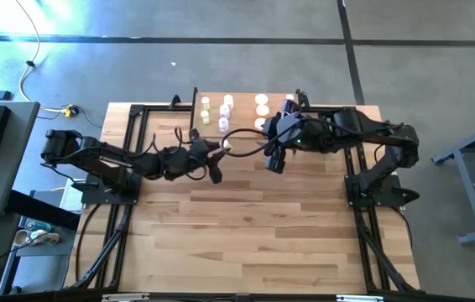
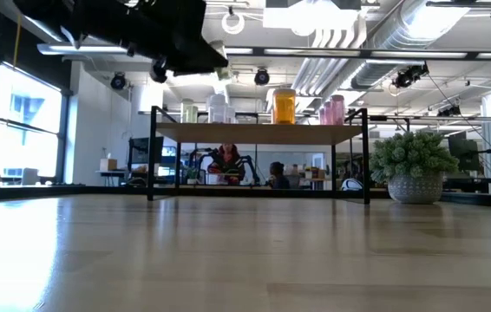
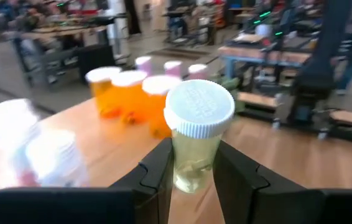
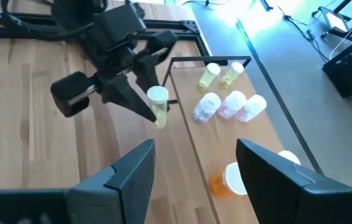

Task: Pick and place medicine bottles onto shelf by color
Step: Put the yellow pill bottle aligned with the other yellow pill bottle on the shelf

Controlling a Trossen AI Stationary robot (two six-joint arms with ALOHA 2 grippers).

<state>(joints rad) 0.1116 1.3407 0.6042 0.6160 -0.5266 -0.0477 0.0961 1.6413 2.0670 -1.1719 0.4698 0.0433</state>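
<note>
**Yellow-green bottle held at the shelf's edge**

High view: Bare plank tabletop (image 1: 254, 226) fills the near half, open and unoccupied. Beyond it, the left gripper (image 1: 219, 148) reaches toward the front edge of the shelf (image 1: 242, 96), while the right gripper (image 1: 274, 159) hangs just beside it, to its right. White-capped medicine bottles (image 1: 225, 111) stand in small groups on the light wood beyond both.

Low view: Smooth tabletop runs clear to the shelf's thin black legs; bottles line its top, an orange bottle (image 2: 284, 106) at centre. A spiky potted plant (image 2: 414, 165) sits to the right. A dark arm hangs at upper left.

Left wrist view: Dark angular fingers (image 3: 157, 174) are clamped on a translucent yellow-green bottle (image 3: 194, 146) with a ribbed white cap. Orange, pink and white bottles stand ahead on the shelf.

Right wrist view: Right fingers (image 4: 129, 171) stand apart, empty, above the shelf's black-framed edge; the left gripper's bottle is ahead, just short of that edge.
</note>
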